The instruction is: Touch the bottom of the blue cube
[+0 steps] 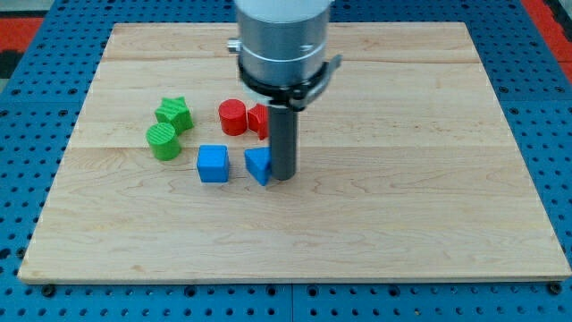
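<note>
**Board contents, one view**

- Blue cube: left of board centre, flat on the wooden board.
- Second blue block: just right of the cube, shape partly hidden by my rod.
- My tip: touching that second block's right side, apart from the cube. I carry no fingers, only the rod.
- Red cylinder, second red block: above.
- Green star, green cylinder: left.
- Writing: none legible.

One camera looks down at a slant from beyond the wooden board's 6 o'clock edge, facing 12 o'clock — near enough that the board nearly fills the frame, the arm cropped at 12 o'clock.
</note>
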`<action>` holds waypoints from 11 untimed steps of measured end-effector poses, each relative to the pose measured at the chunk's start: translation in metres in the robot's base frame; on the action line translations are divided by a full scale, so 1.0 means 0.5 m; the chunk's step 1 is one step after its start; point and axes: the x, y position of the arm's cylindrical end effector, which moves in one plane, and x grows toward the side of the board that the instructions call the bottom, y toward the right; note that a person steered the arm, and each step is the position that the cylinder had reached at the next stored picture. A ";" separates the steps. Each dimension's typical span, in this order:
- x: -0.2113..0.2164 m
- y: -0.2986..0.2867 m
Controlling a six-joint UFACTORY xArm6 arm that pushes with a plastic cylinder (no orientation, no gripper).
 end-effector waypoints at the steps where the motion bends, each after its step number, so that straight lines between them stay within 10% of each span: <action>1: 0.002 -0.050; 11: 0.045 -0.220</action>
